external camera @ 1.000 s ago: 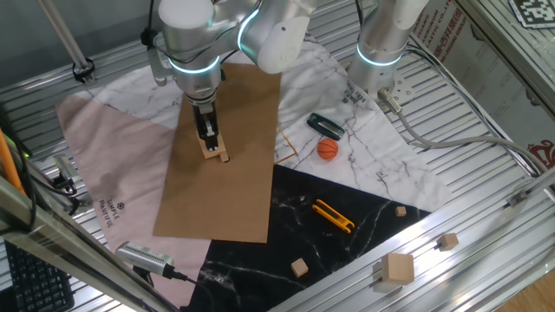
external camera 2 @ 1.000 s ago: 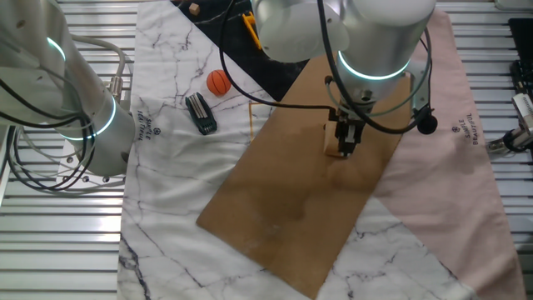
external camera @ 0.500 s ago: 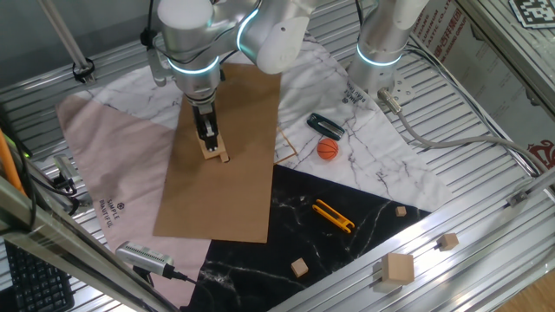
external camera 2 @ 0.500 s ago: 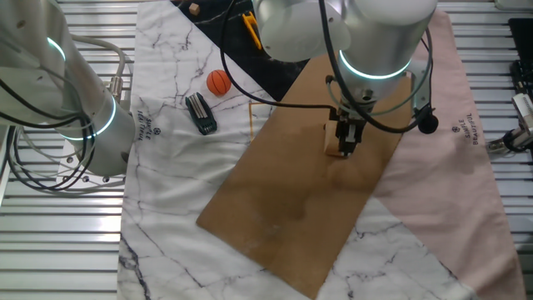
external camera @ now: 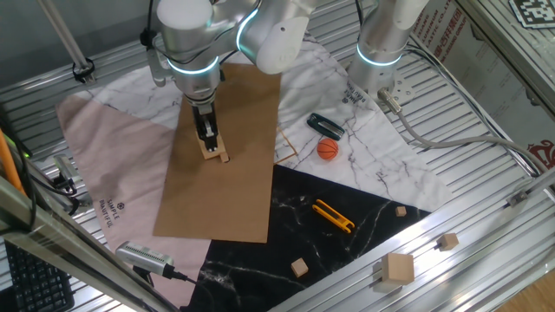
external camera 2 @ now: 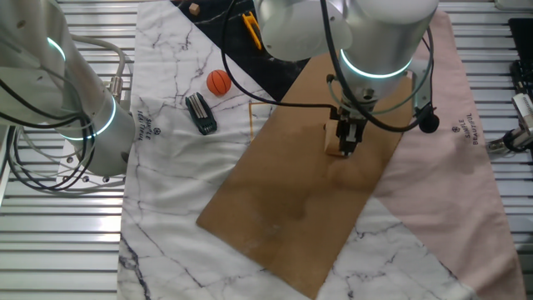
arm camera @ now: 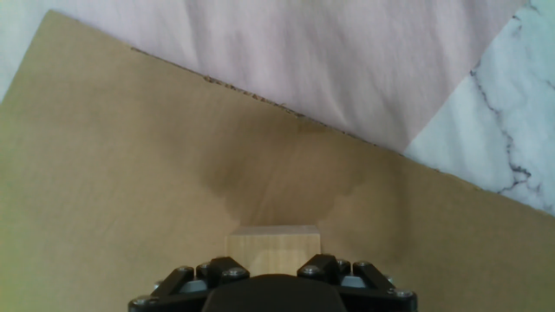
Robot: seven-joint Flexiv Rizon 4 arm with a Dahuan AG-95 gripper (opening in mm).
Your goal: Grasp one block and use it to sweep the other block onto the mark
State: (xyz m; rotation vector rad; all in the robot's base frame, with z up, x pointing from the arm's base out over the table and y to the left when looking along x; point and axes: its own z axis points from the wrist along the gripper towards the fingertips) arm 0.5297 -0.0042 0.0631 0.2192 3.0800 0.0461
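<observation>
My gripper [external camera: 208, 141] stands upright over the brown cardboard sheet [external camera: 225, 199] and is shut on the larger tan wooden block [external camera: 211, 151]. In the other fixed view the gripper [external camera 2: 346, 148] holds that block [external camera 2: 334, 140] down at the sheet. In the hand view the block [arm camera: 273, 244] sits between the black fingers [arm camera: 221, 273] at the bottom edge, its shadow spreading ahead. A tiny tan cube [external camera: 225, 158] lies right beside the block, on its near right side. I cannot see the dark dot in any view.
An orange ball [external camera: 327, 149], a black tool [external camera: 325, 126] and a yellow tool [external camera: 333, 216] lie to the right of the sheet. Spare wooden blocks [external camera: 299, 267] [external camera: 399, 269] sit near the front edge. A second arm [external camera: 381, 43] stands at the back right.
</observation>
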